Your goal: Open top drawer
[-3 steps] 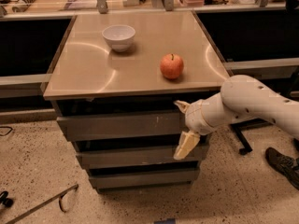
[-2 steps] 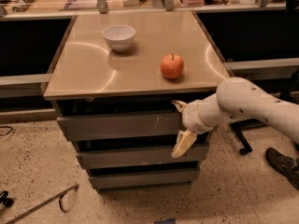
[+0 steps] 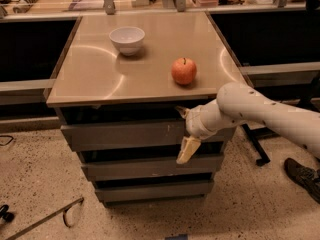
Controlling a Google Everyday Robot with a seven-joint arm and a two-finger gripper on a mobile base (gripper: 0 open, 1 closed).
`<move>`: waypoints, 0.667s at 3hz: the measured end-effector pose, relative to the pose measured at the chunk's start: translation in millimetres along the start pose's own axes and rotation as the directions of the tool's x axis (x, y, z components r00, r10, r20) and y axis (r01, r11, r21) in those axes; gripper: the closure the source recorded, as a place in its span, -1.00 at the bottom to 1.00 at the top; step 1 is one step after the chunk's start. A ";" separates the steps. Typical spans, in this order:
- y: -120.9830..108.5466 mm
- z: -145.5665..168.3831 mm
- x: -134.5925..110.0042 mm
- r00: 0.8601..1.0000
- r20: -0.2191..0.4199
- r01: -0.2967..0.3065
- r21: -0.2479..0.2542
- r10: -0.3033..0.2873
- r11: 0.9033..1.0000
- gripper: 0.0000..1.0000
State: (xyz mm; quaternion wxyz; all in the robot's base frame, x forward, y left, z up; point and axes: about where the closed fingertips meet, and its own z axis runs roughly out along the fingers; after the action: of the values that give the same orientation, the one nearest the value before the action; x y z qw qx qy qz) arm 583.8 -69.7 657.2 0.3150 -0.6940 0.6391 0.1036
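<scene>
Tan cabinet top over a speckled floor: your gripper hangs against the top drawer, whose front runs behind it and off to its left. Fingers spread wide, one above the front and one below, clasping nothing. Apple just above, bowl up-left.

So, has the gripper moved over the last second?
Yes. The gripper has shifted slightly left along the top drawer, now reaching under the apple rather than right of it.
</scene>
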 end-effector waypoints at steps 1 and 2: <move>-4.9 21.0 4.8 0.999 -0.030 0.014 -0.043 -0.016 0.999 -1.00; -5.4 24.4 3.7 0.999 -0.033 0.020 -0.049 -0.021 0.999 -1.00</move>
State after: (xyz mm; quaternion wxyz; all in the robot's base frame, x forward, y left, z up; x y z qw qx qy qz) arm 595.8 -59.0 637.8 0.2882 -0.7096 0.6344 0.1044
